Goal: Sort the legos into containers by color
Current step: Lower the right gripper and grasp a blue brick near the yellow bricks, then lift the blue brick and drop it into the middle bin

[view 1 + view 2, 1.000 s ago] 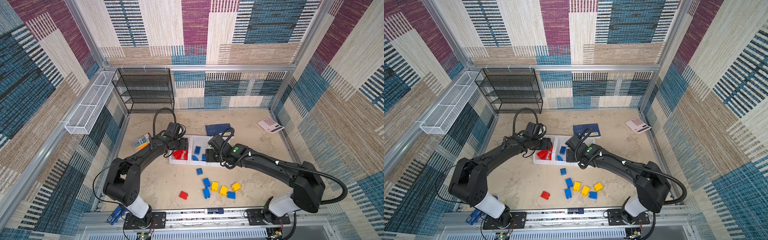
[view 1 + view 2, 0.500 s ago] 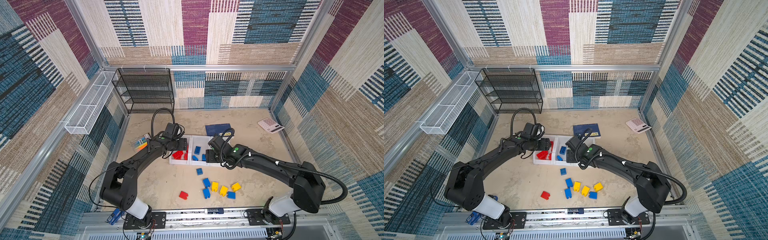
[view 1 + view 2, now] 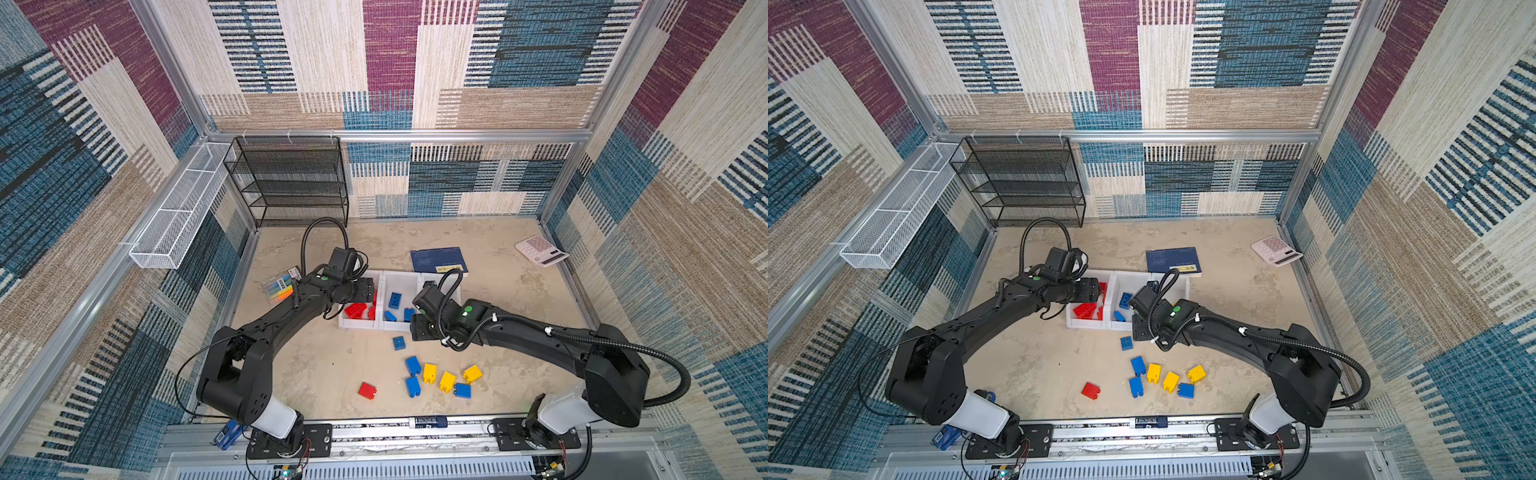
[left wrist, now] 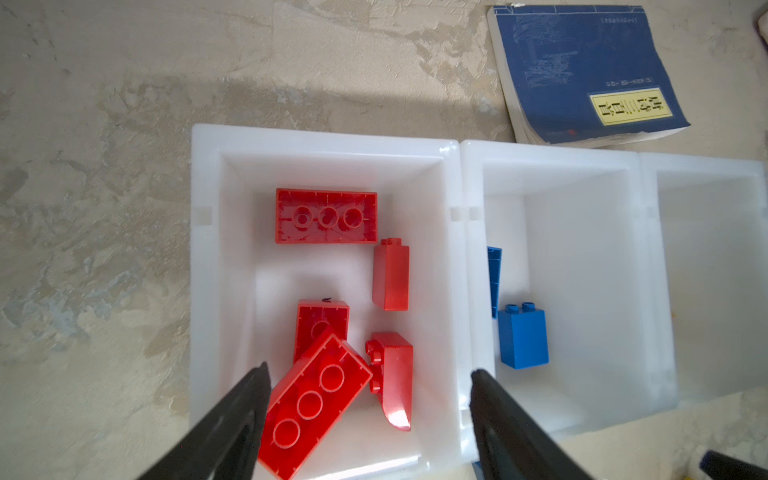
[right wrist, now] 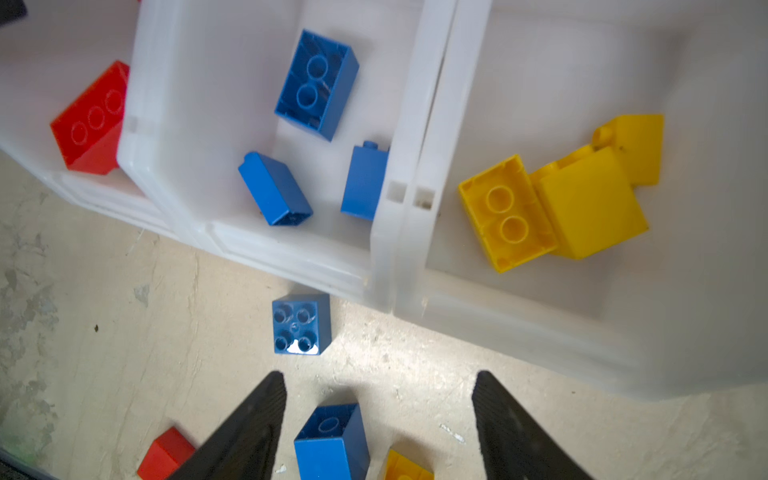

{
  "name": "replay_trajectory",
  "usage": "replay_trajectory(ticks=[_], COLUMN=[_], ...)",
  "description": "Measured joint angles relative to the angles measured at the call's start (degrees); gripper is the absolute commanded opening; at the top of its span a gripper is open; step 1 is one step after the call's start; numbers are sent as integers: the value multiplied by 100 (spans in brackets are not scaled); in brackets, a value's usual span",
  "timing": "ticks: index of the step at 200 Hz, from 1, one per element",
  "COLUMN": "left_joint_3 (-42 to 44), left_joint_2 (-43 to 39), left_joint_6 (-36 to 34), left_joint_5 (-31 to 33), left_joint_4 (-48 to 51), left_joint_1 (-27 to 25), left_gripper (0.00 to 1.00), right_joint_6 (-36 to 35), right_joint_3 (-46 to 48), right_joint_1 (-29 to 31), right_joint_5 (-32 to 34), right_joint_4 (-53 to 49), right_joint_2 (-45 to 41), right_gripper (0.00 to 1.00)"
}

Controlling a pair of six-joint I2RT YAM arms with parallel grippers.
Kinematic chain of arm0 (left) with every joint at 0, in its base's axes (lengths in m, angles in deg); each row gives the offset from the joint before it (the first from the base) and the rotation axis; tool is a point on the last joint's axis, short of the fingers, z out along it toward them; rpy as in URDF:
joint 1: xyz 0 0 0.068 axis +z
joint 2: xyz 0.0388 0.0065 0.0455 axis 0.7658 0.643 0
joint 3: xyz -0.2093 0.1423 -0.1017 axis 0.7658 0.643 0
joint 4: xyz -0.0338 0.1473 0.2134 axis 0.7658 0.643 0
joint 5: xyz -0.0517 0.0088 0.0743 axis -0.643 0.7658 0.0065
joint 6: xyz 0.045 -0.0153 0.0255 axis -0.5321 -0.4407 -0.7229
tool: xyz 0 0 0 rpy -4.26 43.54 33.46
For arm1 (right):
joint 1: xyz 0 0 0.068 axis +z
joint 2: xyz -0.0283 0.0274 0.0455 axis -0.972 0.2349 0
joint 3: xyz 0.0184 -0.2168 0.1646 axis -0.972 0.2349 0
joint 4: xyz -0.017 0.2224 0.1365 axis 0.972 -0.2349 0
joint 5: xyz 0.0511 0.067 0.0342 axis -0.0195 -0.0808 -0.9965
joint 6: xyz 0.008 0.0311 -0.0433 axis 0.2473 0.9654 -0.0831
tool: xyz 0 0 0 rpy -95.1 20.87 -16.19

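top views, containers (image 3: 405,282): three white bins touching in a row, mid tabletop.
top views, loose legos (image 3: 429,372): four blue, three yellow, one red, scattered between containers and front tabletop edge.
top views, blue square brick (image 3: 1126,343): studs up, just in front of the containers, apart from the cluster.
top views, left gripper (image 3: 369,291): above red bin (image 3: 358,325), row end nearest left tabletop edge.
top views, right gripper (image 3: 415,331): above tabletop just in front of the containers, near blue square brick.
left wrist, left fingers (image 4: 245,411): apart, clamped on nothing.
left wrist, red bin: five red bricks (image 4: 326,216) inside, two overlapping.
left wrist, blue bin (image 4: 582,257): touching red bin, two blue bricks (image 4: 523,336) visible inside.
right wrist, right fingers (image 5: 257,419): apart, clamped on nothing; loose blue brick (image 5: 332,440) on tabletop showing in the gap.
right wrist, blue bin: three blue bricks inside.
right wrist, yellow bin (image 5: 540,75): touching blue bin, three yellow bricks (image 5: 590,203) touching inside.
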Motion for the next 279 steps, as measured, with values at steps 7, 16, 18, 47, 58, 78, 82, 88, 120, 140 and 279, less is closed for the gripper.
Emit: replay_trajectory(ticks=[7, 16, 18, 47, 58, 78, 82, 88, 120, 140, 279], left_joint_3=[15, 31, 35, 92, 109, 133, 140, 144, 199, 216, 304], left_joint_2=[-11, -20, -20, -31, -35, -57, -63, -70, -107, -107, -210], left_joint_6=[2, 4, 7, 46, 46, 61, 61, 63, 66, 66, 114], left_joint_5=[0, 0, 0, -2, -2, -2, -2, -2, -2, -2, -33], left_joint_4=[-2, 0, 0, -7, -4, -7, -7, -2, -7, -4, -39], left_joint_1=[0, 0, 0, 0, 0, 0, 0, 0, 0, 9, 11], left_gripper=[78, 78, 79, 79, 79, 78, 79, 79, 78, 78, 78], right_joint_6=[28, 96, 105, 278, 315, 358, 358, 363, 402, 402, -186], right_joint_3=[48, 94, 107, 149, 136, 101, 98, 98, 55, -42, -1349], right_joint_1=[98, 214, 247, 586, 678, 809, 828, 857, 970, 1008, 568], right_joint_5=[-2, -59, -66, -98, -101, -105, -116, -146, -190, -192, 214], right_joint_4=[0, -17, -20, -83, -107, -157, -157, -168, -179, -181, -439], right_joint_2=[4, 20, 24, 131, 223, 417, 461, 522, 758, 918, 992], right_gripper=[72, 72, 72, 70, 69, 66, 66, 65, 57, 47, 36])
